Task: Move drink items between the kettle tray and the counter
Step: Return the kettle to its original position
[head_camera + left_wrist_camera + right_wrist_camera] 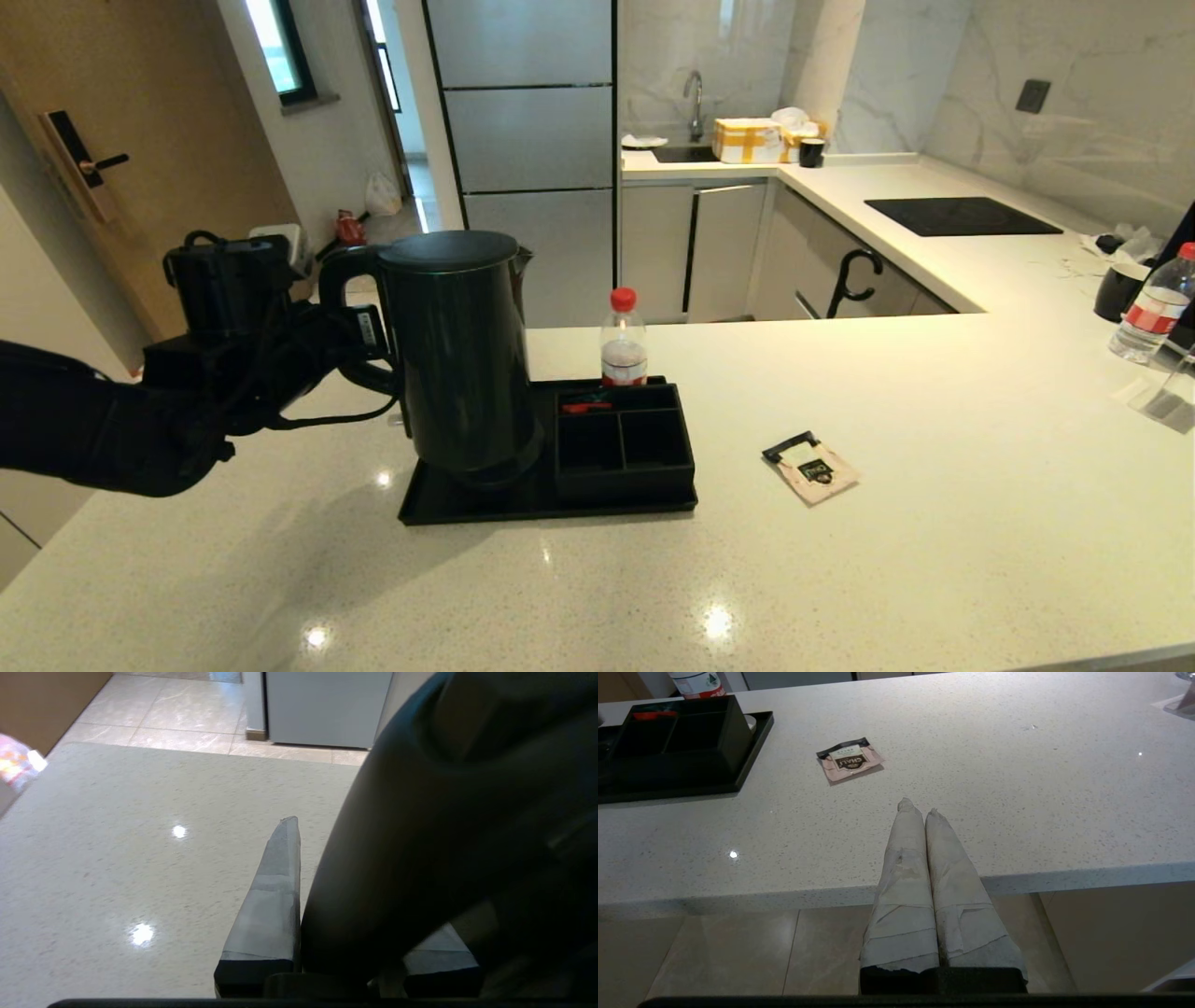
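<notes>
While the left arm reaches in from the left, the scene reads as follows.

Head view, left gripper (369, 350): clamped on the loop handle of the kettle (462, 359), at the left side of the kettle body.
Head view, kettle: upright, lid on, at the left end of the kettle tray (448, 509); whether its foot rests on the round base or hangs just over it, I cannot tell.
Head view, tray: black, on the counter (840, 579), left of centre; its boxed compartment section (624, 441) fills the right end, with something red in the far-left compartment.
Head view, sachet (812, 469): flat on the counter, right of the tray and clear of it.
Head view, bottle (624, 341): red-capped, upright just behind the tray's far edge; a second bottle (1153, 308) stands far right.

Left wrist view, finger (273, 896): one taped finger lies against the kettle's dark handle (420, 858), which fills the gap between the fingers; speckled counter (140, 858) below.

Right wrist view, right gripper (920, 809): taped fingers pressed together, holding nothing, at the counter's near edge.
Right wrist view, sachet (850, 759): lying on the counter (1017, 788) beyond the fingertips, well apart from them, with the tray (752, 751) to its left.
</notes>
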Available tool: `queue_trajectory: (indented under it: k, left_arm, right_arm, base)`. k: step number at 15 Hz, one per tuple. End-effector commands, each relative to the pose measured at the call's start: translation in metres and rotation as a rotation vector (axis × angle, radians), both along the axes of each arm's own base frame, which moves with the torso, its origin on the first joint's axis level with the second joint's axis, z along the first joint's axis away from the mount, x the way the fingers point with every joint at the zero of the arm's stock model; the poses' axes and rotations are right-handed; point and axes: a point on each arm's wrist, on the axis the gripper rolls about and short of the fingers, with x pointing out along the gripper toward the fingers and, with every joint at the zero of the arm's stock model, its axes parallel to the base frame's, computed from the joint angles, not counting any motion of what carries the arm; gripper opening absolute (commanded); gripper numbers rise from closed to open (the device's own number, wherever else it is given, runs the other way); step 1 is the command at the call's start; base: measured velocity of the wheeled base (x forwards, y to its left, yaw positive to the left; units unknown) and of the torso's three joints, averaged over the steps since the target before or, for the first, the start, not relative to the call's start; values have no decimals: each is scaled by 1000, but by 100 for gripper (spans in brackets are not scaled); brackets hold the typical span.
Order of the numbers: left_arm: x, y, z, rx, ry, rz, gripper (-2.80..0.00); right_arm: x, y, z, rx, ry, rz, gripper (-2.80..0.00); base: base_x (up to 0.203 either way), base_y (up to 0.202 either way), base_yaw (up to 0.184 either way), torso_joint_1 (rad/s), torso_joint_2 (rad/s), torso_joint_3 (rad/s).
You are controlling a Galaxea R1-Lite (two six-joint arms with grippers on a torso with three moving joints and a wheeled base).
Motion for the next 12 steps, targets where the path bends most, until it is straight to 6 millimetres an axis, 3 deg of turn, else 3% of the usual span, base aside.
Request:
queue_trajectory:
  k: [1,12]
  left_arm:
    - [8,-1,-13,4,32,5,-280]
    - [26,-3,-43,36,32,3,-280]
  right_arm:
    - [0,0,0,1,2,1,-280]
    - [0,0,0,-1,2,1,-280]
  base:
    - [0,0,0,0,0,0]
    - [0,0,0,0,0,0]
